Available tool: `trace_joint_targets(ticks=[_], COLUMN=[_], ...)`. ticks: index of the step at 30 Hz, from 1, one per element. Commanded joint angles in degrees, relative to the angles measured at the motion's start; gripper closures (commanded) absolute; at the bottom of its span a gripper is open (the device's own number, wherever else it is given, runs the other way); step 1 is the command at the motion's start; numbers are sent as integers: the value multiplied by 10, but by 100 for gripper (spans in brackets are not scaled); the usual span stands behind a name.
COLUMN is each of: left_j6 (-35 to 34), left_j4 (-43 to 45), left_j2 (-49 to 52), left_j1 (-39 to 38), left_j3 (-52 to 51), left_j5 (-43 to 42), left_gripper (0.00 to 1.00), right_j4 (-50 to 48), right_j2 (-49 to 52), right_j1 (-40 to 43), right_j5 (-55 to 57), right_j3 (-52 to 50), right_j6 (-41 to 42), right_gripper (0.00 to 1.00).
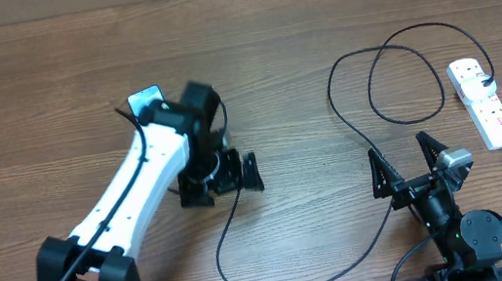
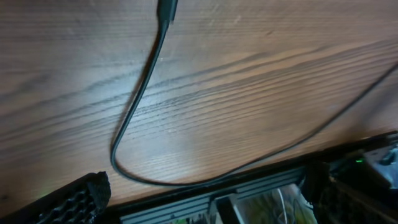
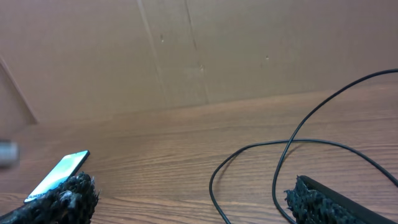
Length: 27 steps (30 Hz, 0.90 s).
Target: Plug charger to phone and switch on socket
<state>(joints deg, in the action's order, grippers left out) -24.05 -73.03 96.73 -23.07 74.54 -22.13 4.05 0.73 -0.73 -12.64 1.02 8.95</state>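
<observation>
1. Black left jaws (image 1: 224, 184) stand wide apart over the table (image 1: 28, 93) and clamp nothing. The charger (image 2: 134, 106) cable runs across the wood between the fingers (image 2: 74, 202), and they do not touch it.
2. Just beyond them, the connector tip (image 2: 166, 9) shows at the edge of the left wrist view. It is not seated in the phone (image 1: 145, 101).
3. The step in hand looks like plugging in. To do it well, grip close behind the tip so the cable cannot buckle, and square the tip to the phone's short edge. Then push straight along the phone. A slim phone may slide on bare wood, so press gently or brace it.
4. Empty too, the right jaws (image 1: 397, 147) are spread wide near the cable's loop.
5. Farthest out, the socket (image 1: 482, 100) lies at the table's right, well apart from the phone. The plug (image 1: 486, 82) is already in it, and turning it on comes after.
</observation>
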Motion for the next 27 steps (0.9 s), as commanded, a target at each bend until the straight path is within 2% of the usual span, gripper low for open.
trace_joint_targets(ticks=[1,6,9,12,14,17,20,23,27], left_j6=[-24,-60,-90,-126,-135,-127,-73,-64,-8], left_j4=[-28,-27,-3,24,38,59,86,96,134], left_j2=[0,0,0,8,20,52,102,149,208], left_j1=[26,57,78,78,76,78,78,78,90], left_j3=[126,221,246,237,228,216,215,215,215], left_j5=[56,123,205,340,380,396,407,405,360], left_gripper=[0,0,0,0,0,0,0,0,0], right_j4=[-3,-3,-3,-3,-3,-3,-3,-3,-3], right_j2=[-5,-5,-5,-5,-5,-5,-5,-5,-5], right_j1=[4,4,4,4,4,4,4,4,4], right_j5=[6,6,5,6,6,6,6,6,5], right_j3=[-5,-5,-5,-5,-5,-5,-5,-5,-5], right_j6=[-3,-3,-3,-3,-3,-3,-3,-3,-3], right_gripper=[0,0,0,0,0,0,0,0,0])
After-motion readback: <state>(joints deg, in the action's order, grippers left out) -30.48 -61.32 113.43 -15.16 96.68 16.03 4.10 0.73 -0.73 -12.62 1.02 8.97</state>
